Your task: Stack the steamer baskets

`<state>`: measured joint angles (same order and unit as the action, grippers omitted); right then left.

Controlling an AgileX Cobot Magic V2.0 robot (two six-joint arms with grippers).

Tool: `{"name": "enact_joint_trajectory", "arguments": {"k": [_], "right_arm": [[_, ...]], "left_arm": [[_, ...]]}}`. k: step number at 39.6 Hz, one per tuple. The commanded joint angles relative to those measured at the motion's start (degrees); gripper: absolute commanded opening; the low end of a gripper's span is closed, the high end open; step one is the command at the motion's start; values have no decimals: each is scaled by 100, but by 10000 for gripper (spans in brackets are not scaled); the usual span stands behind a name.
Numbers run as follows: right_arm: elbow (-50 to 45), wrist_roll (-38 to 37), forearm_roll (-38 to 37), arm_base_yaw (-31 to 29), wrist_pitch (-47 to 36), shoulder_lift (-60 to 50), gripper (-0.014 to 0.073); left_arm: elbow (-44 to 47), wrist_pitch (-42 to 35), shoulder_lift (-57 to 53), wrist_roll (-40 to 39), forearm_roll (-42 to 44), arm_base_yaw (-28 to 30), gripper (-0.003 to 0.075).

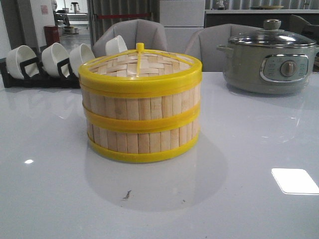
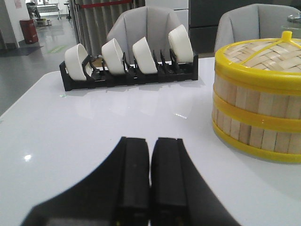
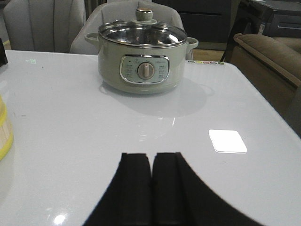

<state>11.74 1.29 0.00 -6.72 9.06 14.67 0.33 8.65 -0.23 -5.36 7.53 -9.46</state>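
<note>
Steamer stack (image 1: pixel 140 107) looks assembled mid-table, both grippers parked clear of it.

Two tiers sit flush, yellow bands aligned, woven lid (image 1: pixel 139 62) seated on top with its knob straight up: axis vertical, stack upright, no tilt I can see. Round, so no real long axis; wider than tall. Left gripper (image 2: pixel 149 160) has fingers pressed together, holding nothing, well above the table (image 1: pixel 249 149) beside the stack, not touching. Right gripper (image 3: pixel 151 174) likewise closed and empty, facing the pot (image 3: pixel 141 59), well apart from the stack. My read: stacking done, arms retracted to avoid knocking it. Bowl rack (image 2: pixel 129 70) behind, untouched.
</note>
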Motion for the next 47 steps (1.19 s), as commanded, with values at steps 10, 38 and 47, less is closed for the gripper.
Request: {"name": "enact_joint_trajectory", "arguments": {"k": [10,38,47], "right_arm": [[145,-8,0,-49,314,-602,56],[-1261,-19,43,-50,-819,-1648,56],[-1261,-19,43,-50,-819,-1648,56]], "left_arm": [[15,-448,-71,-10,-49,8,86],[15,-448,-71,-10,-49,8,86],[15,-448,-71,-10,-49,8,86]]}}
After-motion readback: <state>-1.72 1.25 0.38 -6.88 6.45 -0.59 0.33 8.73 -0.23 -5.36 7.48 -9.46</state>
